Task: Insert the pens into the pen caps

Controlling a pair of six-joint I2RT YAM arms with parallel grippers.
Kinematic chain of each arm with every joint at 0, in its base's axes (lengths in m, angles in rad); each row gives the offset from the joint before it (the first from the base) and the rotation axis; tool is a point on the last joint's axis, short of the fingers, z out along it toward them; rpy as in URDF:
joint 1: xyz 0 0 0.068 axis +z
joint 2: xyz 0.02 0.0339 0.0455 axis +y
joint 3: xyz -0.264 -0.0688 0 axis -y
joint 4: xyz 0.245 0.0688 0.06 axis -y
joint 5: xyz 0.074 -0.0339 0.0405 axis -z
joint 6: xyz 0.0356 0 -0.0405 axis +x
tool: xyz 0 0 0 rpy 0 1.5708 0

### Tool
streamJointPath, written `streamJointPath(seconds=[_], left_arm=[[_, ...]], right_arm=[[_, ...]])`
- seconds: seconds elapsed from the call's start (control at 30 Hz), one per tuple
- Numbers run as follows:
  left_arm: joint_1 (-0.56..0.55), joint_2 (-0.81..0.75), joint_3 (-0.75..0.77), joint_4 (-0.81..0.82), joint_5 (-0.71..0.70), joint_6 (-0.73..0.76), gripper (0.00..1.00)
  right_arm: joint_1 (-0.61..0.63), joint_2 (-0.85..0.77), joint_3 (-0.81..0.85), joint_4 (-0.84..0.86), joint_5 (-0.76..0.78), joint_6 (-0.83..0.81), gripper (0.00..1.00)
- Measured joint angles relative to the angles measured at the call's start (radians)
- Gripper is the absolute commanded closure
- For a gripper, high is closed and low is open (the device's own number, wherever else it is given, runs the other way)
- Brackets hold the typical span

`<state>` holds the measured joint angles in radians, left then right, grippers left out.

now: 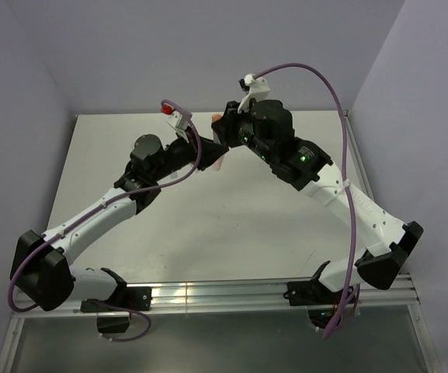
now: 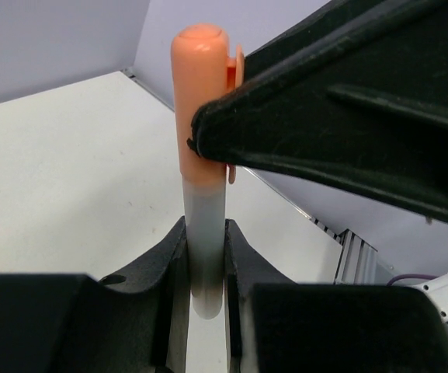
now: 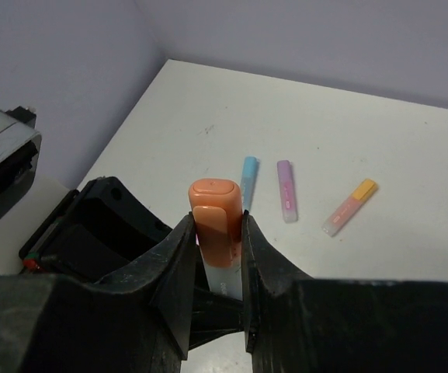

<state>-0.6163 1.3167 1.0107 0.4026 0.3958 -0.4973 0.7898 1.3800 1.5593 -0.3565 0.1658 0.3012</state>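
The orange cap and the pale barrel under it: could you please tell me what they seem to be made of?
Orange cap: probably moulded plastic, opaque and smooth with a soft sheen; a faint moulded ring shows on its rounded top. Barrel: likely translucent plastic, pale grey and frosted, without gloss.

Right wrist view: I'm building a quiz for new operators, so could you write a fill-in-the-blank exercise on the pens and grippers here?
1. The left gripper is shut on a pen's pale body, and the right gripper is shut on its ____ cap.
2. The pens lying on the table number ____.
3. Of those, the middle pen has a ____ cap.
Missing words: orange; three; purple.
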Motion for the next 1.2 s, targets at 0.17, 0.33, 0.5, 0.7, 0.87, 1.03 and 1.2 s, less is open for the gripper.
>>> streamJointPath(seconds=[0.17, 0.33, 0.5, 0.7, 0.87, 1.03, 1.2], left_arm=[[-0.005, -0.024, 0.000, 0.032, -0.030, -0.017, 0.70], [-0.017, -0.085, -0.005, 0.055, -0.103, -0.014, 0.60], [-0.030, -0.177, -0.043, 0.041, -0.133, -0.016, 0.58], [-0.042, -0.349, -0.086, -0.022, -0.201, -0.024, 0.47], [-0.042, -0.420, -0.050, -0.157, -0.277, -0.031, 0.46], [-0.042, -0.451, -0.039, -0.261, -0.294, -0.031, 0.45], [-0.042, -0.488, -0.039, -0.324, -0.298, -0.026, 0.44]], right_arm=[[-0.004, 0.056, 0.149, -0.130, 0.026, 0.071, 1.00], [-0.022, 0.092, 0.218, -0.225, 0.027, 0.150, 1.00], [-0.073, 0.108, 0.221, -0.291, 0.037, 0.182, 1.00], [-0.177, 0.180, 0.172, -0.296, 0.075, 0.219, 1.00], [-0.236, 0.301, 0.100, -0.272, 0.082, 0.255, 1.00], [-0.281, 0.486, 0.085, -0.235, 0.077, 0.280, 1.00], [-0.330, 0.649, 0.122, -0.224, 0.053, 0.300, 1.00]])
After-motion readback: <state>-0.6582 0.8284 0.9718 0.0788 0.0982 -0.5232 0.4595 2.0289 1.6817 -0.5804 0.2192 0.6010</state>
